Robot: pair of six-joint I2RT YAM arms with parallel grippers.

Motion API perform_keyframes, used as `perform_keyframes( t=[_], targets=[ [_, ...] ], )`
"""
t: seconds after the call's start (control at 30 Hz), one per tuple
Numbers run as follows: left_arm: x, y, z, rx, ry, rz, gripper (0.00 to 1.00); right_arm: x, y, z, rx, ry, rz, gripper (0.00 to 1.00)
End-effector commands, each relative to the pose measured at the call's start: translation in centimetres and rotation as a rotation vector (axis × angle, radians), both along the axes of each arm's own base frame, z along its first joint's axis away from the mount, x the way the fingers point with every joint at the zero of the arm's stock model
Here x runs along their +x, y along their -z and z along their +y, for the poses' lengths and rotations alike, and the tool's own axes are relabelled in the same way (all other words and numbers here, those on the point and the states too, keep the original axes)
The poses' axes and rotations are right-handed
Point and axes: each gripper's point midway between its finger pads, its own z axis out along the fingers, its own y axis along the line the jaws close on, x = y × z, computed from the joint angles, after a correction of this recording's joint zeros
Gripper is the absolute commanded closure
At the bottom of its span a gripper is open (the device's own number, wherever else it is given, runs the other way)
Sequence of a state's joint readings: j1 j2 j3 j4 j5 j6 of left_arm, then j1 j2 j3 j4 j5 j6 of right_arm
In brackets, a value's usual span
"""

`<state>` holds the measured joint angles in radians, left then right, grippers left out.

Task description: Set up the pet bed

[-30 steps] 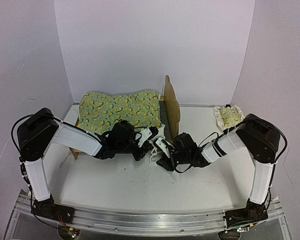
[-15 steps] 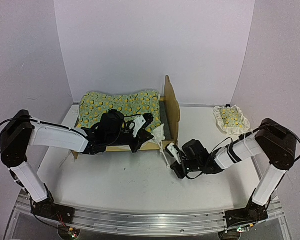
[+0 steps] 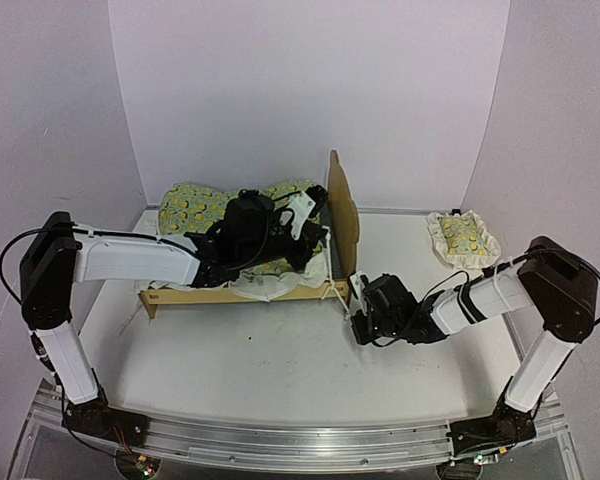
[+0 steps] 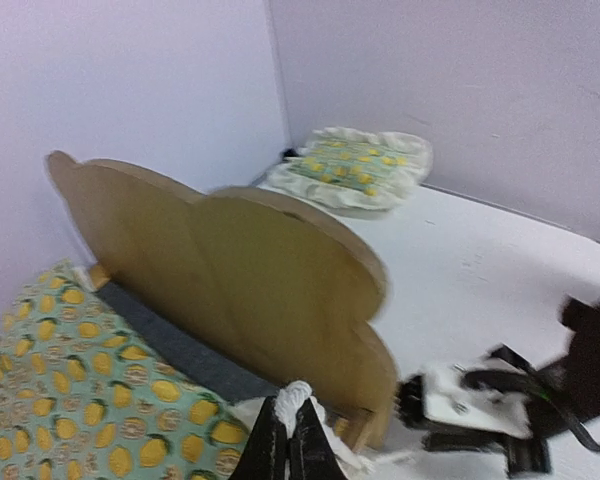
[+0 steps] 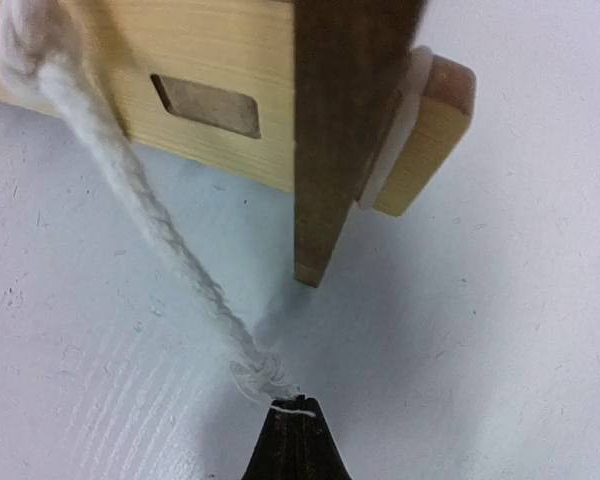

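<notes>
Position: the pet bed (image 3: 242, 292) stands on the table (image 3: 260, 370) at about 11 o'clock from the table's centre, headboard (image 3: 342, 210) upright at its 3 o'clock end.

Done: the lemon-print blanket (image 3: 195, 205) lies over most of the frame. A strip of dark mattress pad (image 4: 180, 345) is bare beside the headboard.

Left gripper (image 4: 293, 430): closed on a white cord, over the bed near the headboard.

Right gripper (image 5: 298, 425): closed, low over the table at 5 o'clock from the headboard's foot. The frayed end of a white cord (image 5: 150, 210) lies at its tip; whether it is pinched cannot be determined.

Outstanding, in my judgement: the blanket's near edge is bunched and needs spreading flat. The pillow (image 3: 462, 236) lies at 2 o'clock on the table, well apart from the bed, not yet placed.
</notes>
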<state>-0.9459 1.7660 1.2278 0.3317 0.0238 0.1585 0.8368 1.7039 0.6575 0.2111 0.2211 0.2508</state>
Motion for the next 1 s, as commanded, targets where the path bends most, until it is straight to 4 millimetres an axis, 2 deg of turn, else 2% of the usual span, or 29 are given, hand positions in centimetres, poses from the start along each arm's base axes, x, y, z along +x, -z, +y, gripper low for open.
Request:
perform_keyframes(
  t=[0.0, 0.1, 0.23, 0.37, 0.53, 0.63, 0.7, 0.77, 0.83, 0.9, 0.93, 0.97],
  targets=[
    [6.6, -7.3, 3.3, -0.110, -0.409, -0.168, 1.00, 0.5, 1.1, -0.4, -0.037, 0.073, 0.036, 1.00],
    [7.1, -8.3, 4.0, -0.110, -0.466, -0.201, 1.00, -0.4, 2.4, -1.8, -0.027, 0.126, 0.069, 1.00],
    [8.7, -8.9, 7.0, -0.067, -0.665, -0.255, 1.00, -1.5, 4.1, -3.4, -0.040, 0.190, 0.114, 1.00],
    [9.5, -9.3, 9.3, -0.043, -0.773, -0.279, 1.00, -2.4, 5.0, -4.2, -0.019, 0.234, 0.145, 1.00],
    [8.9, -9.0, 11.3, -0.040, -0.818, -0.278, 1.00, -3.3, 5.8, -4.2, 0.038, 0.245, 0.177, 1.00],
    [7.6, -9.4, 11.3, -0.078, -0.737, -0.264, 1.00, -3.3, 5.7, -4.2, 0.059, 0.247, 0.173, 1.00],
    [4.8, -9.0, 8.5, -0.098, -0.485, -0.246, 1.00, -3.0, 5.1, -3.9, 0.070, 0.235, 0.158, 1.00],
    [-1.1, -8.0, 4.5, -0.119, -0.109, -0.216, 1.00, -2.5, 4.2, -3.4, 0.102, 0.232, 0.132, 1.00],
    [-7.8, -6.0, 1.8, -0.129, 0.203, -0.153, 1.00, -2.0, 3.0, -2.5, 0.154, 0.200, 0.097, 1.00],
    [-11.4, -2.9, 0.6, -0.131, 0.336, 0.001, 1.00, -1.6, 2.0, -1.8, 0.186, 0.187, 0.077, 1.00],
    [-12.4, -1.0, 0.3, -0.126, 0.370, 0.092, 0.99, -1.5, 1.5, -1.3, 0.207, 0.166, 0.069, 1.00],
    [-12.9, 1.3, 0.0, -0.120, 0.368, 0.207, 0.92, -1.6, 1.1, -1.1, 0.225, 0.162, 0.066, 1.00]
  ],
)
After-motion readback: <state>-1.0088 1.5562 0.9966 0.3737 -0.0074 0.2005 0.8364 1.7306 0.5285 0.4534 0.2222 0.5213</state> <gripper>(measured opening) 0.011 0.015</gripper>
